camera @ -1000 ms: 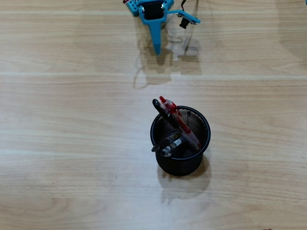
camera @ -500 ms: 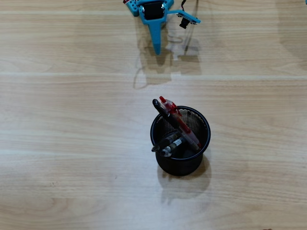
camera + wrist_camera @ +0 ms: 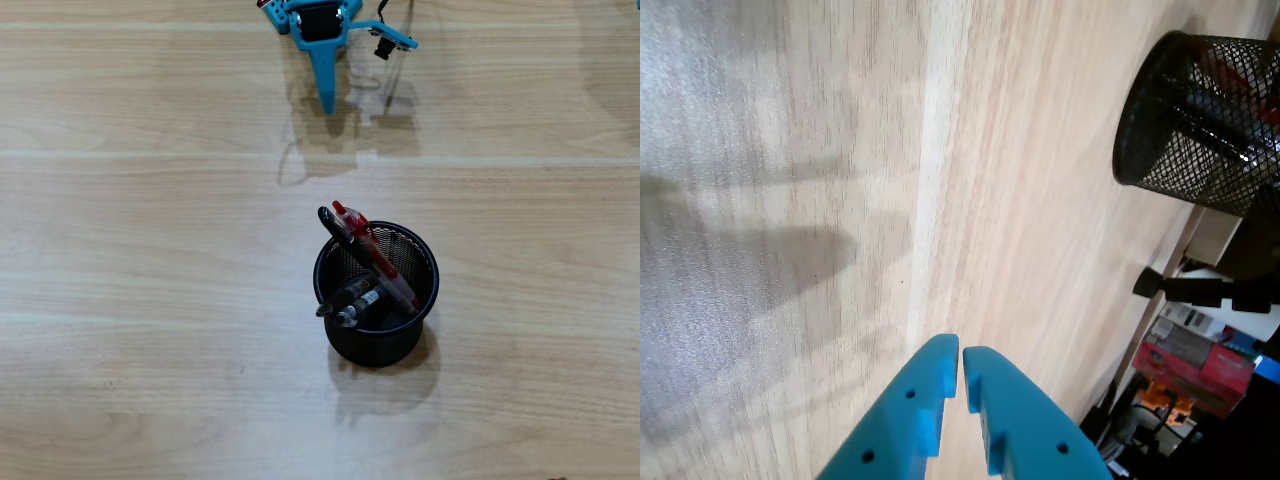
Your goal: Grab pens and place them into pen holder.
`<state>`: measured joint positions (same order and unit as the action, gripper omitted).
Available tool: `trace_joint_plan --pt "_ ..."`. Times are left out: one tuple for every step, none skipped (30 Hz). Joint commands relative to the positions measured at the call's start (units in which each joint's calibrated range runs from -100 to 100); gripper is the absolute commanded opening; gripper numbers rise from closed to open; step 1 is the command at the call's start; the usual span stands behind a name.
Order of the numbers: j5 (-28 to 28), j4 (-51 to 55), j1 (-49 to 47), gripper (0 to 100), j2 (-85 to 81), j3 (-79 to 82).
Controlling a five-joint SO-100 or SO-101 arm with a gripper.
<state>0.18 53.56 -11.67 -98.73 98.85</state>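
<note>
Pens (image 3: 365,270) all sat in the pen holder (image 3: 425,300) at lower centre; nothing had shifted over the last second. Tool (image 3: 960,352) stayed pressed together, empty, at the top edge — job looked finished.

The pale wood-grain table (image 3: 150,250) is evenly and brightly lit in the overhead view, where a soft shadow is cast below the round black wire-mesh pen holder (image 3: 377,335) and doubled, faint shadows are thrown beneath the bright blue plastic gripper (image 3: 327,100), so more than 1 light source is suggested. In the wrist view a whitish glare is spread across the left of the tabletop, broken by 2 blurred grey shadow bands. The holder's mesh (image 3: 1180,150) is rendered sharply there, while the cluttered background at the lower right is left dark and out of focus.
</note>
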Motion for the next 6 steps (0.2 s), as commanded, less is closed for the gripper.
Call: trace_joint_plan --pt "-0.02 -0.58 0.29 2 -0.76 0.52" --pt "-0.02 -0.58 0.29 2 -0.76 0.52" --pt "-0.02 -0.58 0.29 2 -0.76 0.52" --pt "-0.02 -0.58 0.29 2 -0.76 0.52" --pt "-0.02 -0.58 0.29 2 -0.76 0.52" --pt "-0.02 -0.58 0.29 2 -0.76 0.52"
